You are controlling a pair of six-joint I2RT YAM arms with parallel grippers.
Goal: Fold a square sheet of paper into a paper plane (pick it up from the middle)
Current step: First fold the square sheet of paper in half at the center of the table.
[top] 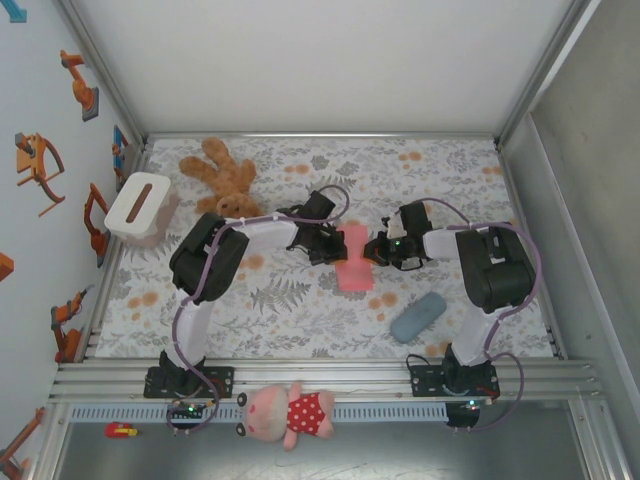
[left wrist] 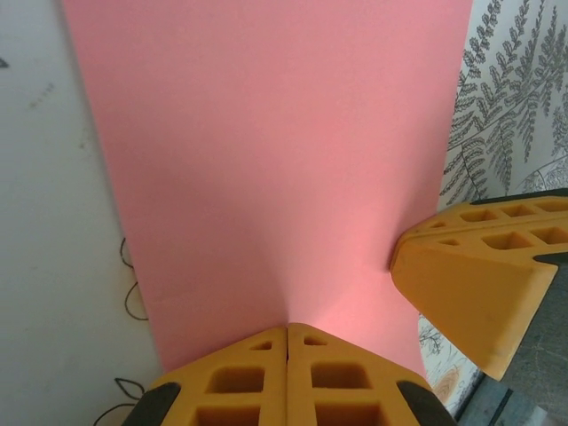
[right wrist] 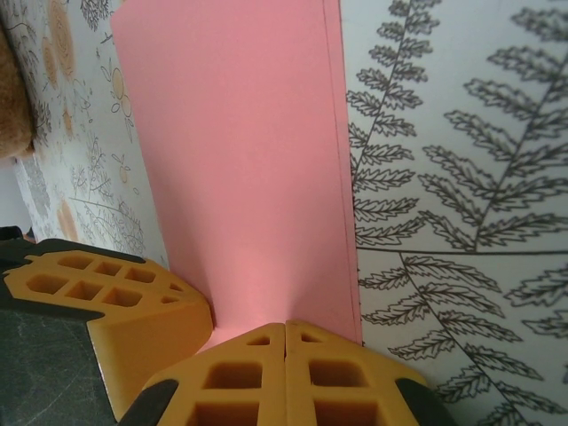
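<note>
While the left gripper (left wrist: 287,330) and the right gripper (right wrist: 285,327) each stand closed on the square sheet of paper (top: 352,258), pressing on top of it, the sheet sits under them at the middle of the floral table (top: 300,310). Progress, as judged: the sheet appears folded once into a narrow strip. Nose corners and wing folds are not yet made, so most of the task is left. The right wrist view resolves two layered edges along the strip's side, which the overhead view cannot. The overhead view supplies the setting: teddy bear (top: 222,180) and grey-blue pouch (top: 418,317), both apart from the sheet.
</note>
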